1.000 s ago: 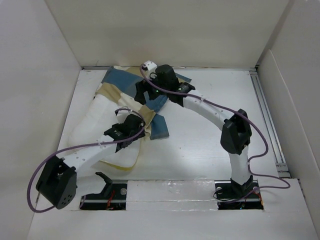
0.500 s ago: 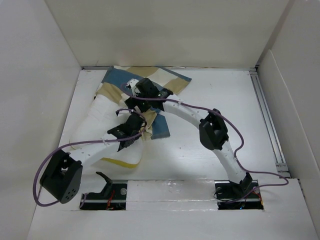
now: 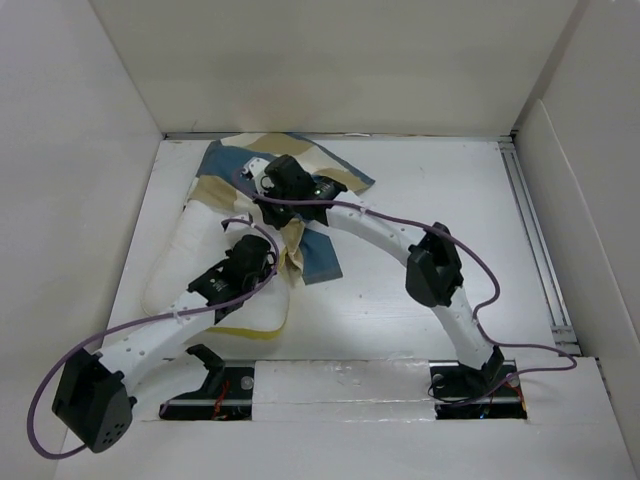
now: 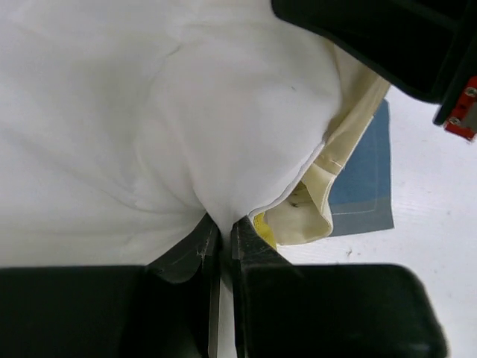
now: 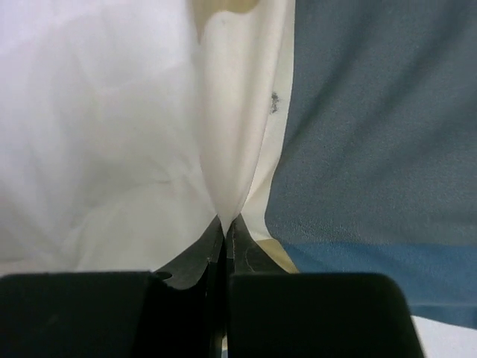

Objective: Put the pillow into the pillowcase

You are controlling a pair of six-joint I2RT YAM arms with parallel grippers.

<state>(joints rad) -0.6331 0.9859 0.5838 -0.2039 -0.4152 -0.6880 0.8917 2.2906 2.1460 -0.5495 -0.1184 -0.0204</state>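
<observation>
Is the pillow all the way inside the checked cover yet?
No, only partly. The pillow's white near end lies bare outside the pillowcase, which covers only its far end.

The white table (image 3: pixel 420 230) is stretching out in front of me, and two things are lying on it, both on my left half. The pillow (image 3: pixel 185 255) is lying slantwise, its yellow-piped end pointing toward the near edge. Its far end is meeting the checked pillowcase (image 3: pixel 228 160); whether under or inside it, I cannot tell. The pillowcase is sprawling rumpled toward the far edge, one blue corner spreading flat on bare tabletop. A metal rail (image 3: pixel 537 250) is running along the right side.
</observation>
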